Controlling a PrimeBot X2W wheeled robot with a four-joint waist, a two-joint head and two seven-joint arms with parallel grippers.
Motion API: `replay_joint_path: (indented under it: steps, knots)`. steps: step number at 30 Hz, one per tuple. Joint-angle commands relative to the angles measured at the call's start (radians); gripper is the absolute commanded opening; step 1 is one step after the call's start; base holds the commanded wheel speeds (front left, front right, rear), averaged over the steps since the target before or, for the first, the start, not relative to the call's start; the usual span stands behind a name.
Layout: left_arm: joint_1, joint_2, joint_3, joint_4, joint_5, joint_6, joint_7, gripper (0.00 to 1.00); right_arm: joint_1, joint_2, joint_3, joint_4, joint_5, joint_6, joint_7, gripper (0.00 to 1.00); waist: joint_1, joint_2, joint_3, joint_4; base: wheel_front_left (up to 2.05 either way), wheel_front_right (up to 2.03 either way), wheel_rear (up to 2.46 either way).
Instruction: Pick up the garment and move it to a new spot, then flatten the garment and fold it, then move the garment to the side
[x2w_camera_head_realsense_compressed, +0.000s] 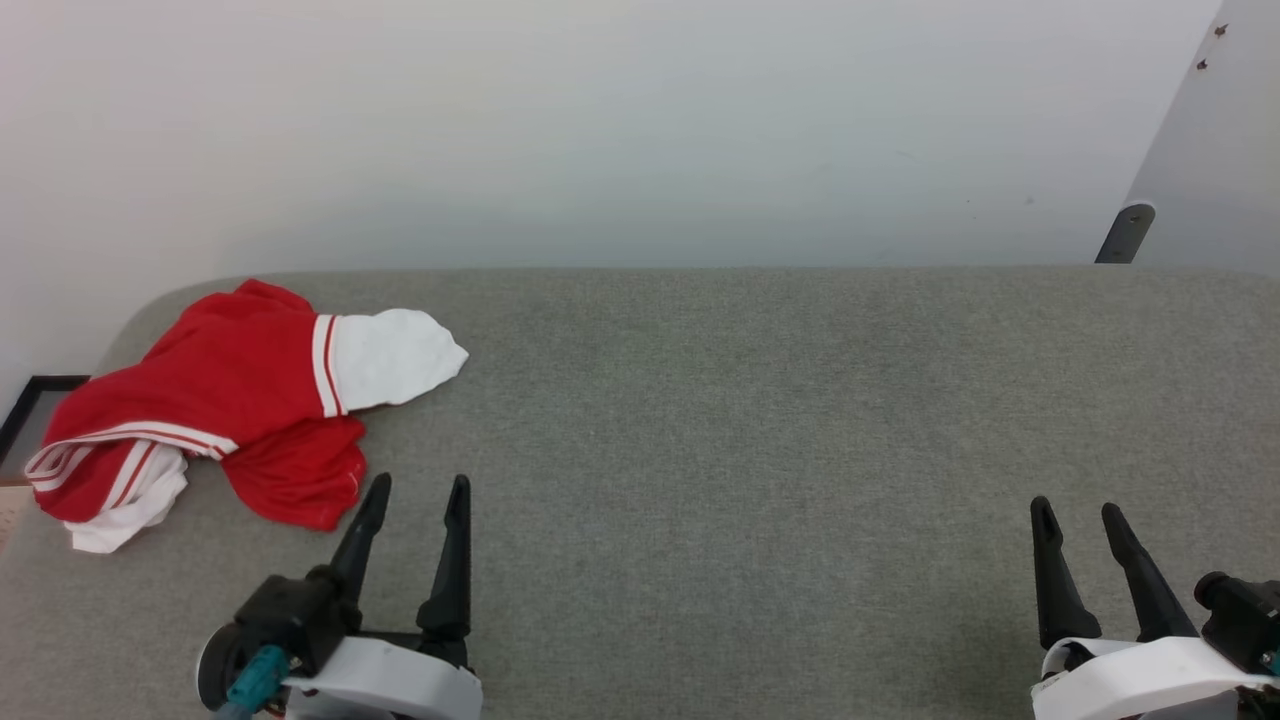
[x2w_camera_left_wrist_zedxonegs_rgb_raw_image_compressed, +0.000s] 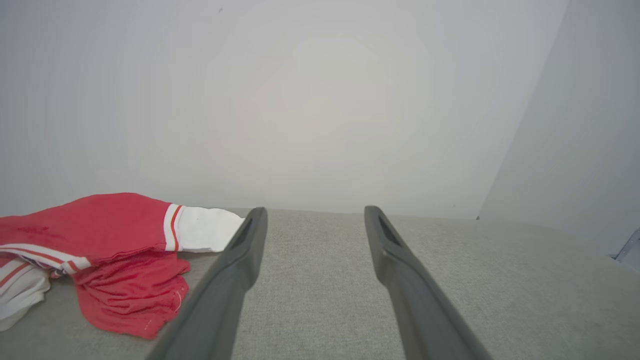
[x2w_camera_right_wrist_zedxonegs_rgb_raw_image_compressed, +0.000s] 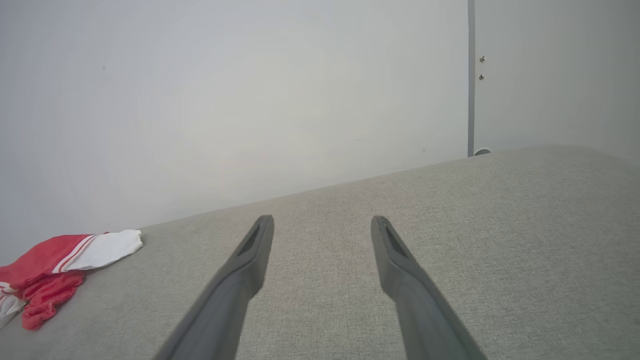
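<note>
The garment (x2w_camera_head_realsense_compressed: 230, 390) lies crumpled at the far left of the grey cushioned surface (x2w_camera_head_realsense_compressed: 760, 420): red fabric, a white sleeve end pointing right, red-and-white stripe trim. It also appears at the lower left of the left wrist view, garment (x2w_camera_left_wrist_zedxonegs_rgb_raw_image_compressed: 100, 240), and small at the left edge of the right wrist view, garment (x2w_camera_right_wrist_zedxonegs_rgb_raw_image_compressed: 50, 260). My left gripper (x2w_camera_head_realsense_compressed: 418, 487) is open just right of and nearer than the garment, not touching it. At the lower right my right gripper (x2w_camera_head_realsense_compressed: 1078, 508) is open and holds nothing. The same two grippers from their own cameras: left gripper (x2w_camera_left_wrist_zedxonegs_rgb_raw_image_compressed: 315, 212), right gripper (x2w_camera_right_wrist_zedxonegs_rgb_raw_image_compressed: 322, 221).
A pale wall (x2w_camera_head_realsense_compressed: 600, 130) rises behind the surface. A white panel with a dark bracket (x2w_camera_head_realsense_compressed: 1125, 232) stands at the back right. A dark frame (x2w_camera_head_realsense_compressed: 30, 410) sits past the surface's left edge. Bare grey fabric stretches between the garment and the right gripper.
</note>
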Motion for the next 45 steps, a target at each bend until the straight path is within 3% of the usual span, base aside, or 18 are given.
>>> replay_joint_path:
  steps: [1,14,21,37,41,45]
  knots:
    - [0.003,0.0,0.0,-0.006,0.014,-0.004,-0.006,1.0,0.006,0.002,-0.001,-0.007,-0.015,0.001,-0.004,1.0,0.0,0.0,0.0,0.0,0.0,0.0,0.0]
    - [0.001,0.0,-0.009,0.0,0.109,-0.017,-0.029,1.0,0.017,0.003,-0.019,-0.016,-0.097,0.001,-0.02,1.0,0.0,0.0,-0.003,0.01,0.0,0.0,0.0]
    - [-0.021,-0.009,0.008,0.029,0.09,-0.014,-0.026,1.0,0.01,0.003,-0.004,-0.019,-0.098,0.001,-0.007,1.0,0.0,0.0,-0.009,0.049,0.0,0.0,0.0]
    - [-0.032,0.012,0.122,0.043,0.026,0.09,0.049,1.0,-0.05,-0.003,0.131,0.009,-0.097,0.001,0.013,1.0,0.0,0.0,-0.063,0.326,0.0,0.0,0.0]
    - [-0.049,0.012,0.126,0.022,0.0,0.084,0.092,1.0,-0.062,-0.002,0.146,0.027,-0.087,0.001,0.009,1.0,0.0,0.0,-0.067,0.382,0.0,0.0,0.0]
    - [-0.105,0.035,0.117,0.006,-0.037,0.045,0.17,1.0,-0.068,-0.001,0.158,0.037,-0.087,0.001,0.01,1.0,0.0,0.0,-0.054,0.407,0.0,0.0,0.0]
